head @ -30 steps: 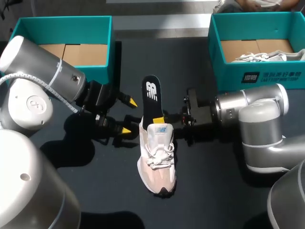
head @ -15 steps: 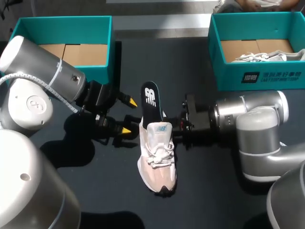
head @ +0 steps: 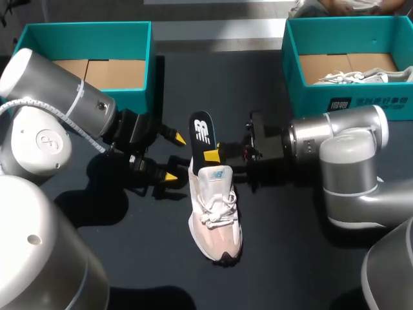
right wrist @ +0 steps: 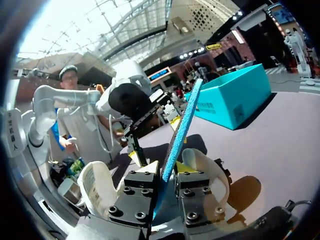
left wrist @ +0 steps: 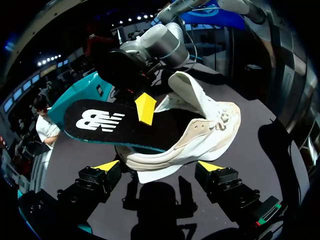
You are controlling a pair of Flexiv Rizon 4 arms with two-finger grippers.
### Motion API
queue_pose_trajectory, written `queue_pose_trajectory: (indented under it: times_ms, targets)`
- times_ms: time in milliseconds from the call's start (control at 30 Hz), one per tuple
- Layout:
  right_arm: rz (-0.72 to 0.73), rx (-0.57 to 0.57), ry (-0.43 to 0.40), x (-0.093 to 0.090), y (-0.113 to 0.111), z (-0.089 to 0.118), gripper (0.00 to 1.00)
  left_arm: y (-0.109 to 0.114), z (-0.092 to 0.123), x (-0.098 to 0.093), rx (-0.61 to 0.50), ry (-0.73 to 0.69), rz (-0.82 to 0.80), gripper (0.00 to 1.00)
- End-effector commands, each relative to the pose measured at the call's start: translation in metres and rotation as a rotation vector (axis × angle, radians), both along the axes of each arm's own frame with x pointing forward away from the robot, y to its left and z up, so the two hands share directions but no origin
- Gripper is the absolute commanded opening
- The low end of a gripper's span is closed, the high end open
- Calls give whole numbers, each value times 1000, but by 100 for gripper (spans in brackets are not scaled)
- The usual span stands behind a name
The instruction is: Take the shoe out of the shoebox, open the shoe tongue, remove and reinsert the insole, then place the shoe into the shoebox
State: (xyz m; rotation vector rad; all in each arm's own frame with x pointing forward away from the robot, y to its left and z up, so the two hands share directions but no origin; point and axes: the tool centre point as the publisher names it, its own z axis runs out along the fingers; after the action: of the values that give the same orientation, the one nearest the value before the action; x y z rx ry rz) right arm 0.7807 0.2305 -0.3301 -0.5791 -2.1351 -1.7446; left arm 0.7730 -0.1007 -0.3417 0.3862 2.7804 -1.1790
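Observation:
A pale pink and white shoe lies on the dark table, toe toward the near edge. Its black insole sticks up out of the heel opening. My right gripper is shut on the insole just behind the tongue. In the right wrist view the insole's blue underside runs up from between the fingers. My left gripper stands open just left of the shoe's heel. In the left wrist view the shoe and insole lie ahead of the open left gripper, apart from its fingers.
A teal shoebox with a bare cardboard floor stands at the back left. Another teal shoebox at the back right holds a second white shoe.
The right gripper has shifted slightly, and the insole's top end has dropped lower and a little left. The shoe nudged slightly. The left arm has not moved.

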Motion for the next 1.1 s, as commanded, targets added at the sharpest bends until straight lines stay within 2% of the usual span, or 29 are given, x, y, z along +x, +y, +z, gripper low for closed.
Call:
queue_pose_trajectory:
  times_ms: [33, 100, 333, 467, 667, 700, 733, 900, 1100]
  targets:
    - [25, -35, 36, -4, 0, -6, 0, 0, 0, -2, 2, -3, 3, 100]
    - [22, -33, 47, -7, -2, -6, 0, 0, 0, -2, 2, -3, 3, 100]
    - [15, -58, 128, -43, -8, -14, 0, 0, 0, -2, 2, -3, 3, 100]
    - [24, -83, 177, -55, -8, -23, 0, 0, 0, -2, 2, -3, 3, 100]
    - [25, -98, 176, -52, -6, -24, 0, 0, 0, -2, 2, -3, 3, 100]
    - [23, -97, 163, -49, -5, -21, 5, 0, 0, -2, 2, -3, 3, 100]
    - [26, -98, 156, -47, -5, -19, 17, 0, 0, -2, 2, -3, 3, 100]
    - [27, -99, 115, -38, -6, -10, 25, 0, 0, -2, 2, -3, 3, 100]
    - [26, -96, 83, -30, -8, -5, 24, 0, 0, -2, 2, -3, 3, 100]
